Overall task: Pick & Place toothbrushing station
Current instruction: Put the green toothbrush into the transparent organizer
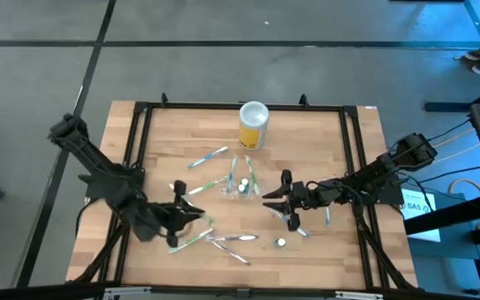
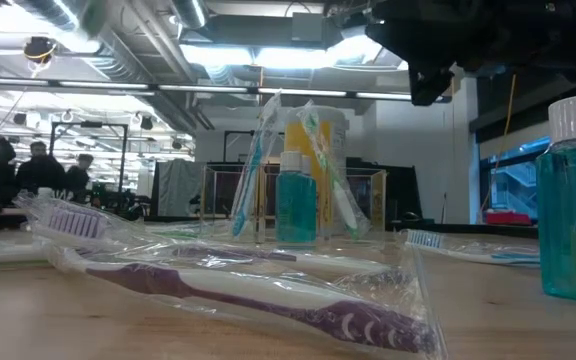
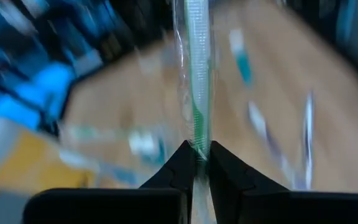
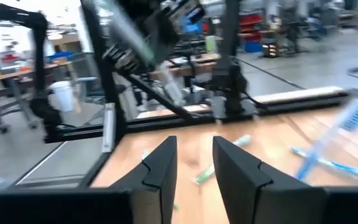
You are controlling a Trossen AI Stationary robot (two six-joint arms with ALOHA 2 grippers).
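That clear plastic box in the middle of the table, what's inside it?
The clear plastic container holds wrapped toothbrushes standing upright and two small bottles of blue liquid. The yellow canister stands behind it.

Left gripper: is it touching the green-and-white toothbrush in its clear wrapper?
Touching. In the left wrist view the left gripper has its dark fingers closed on the wrapped green-and-white toothbrush, which runs straight out from between them.
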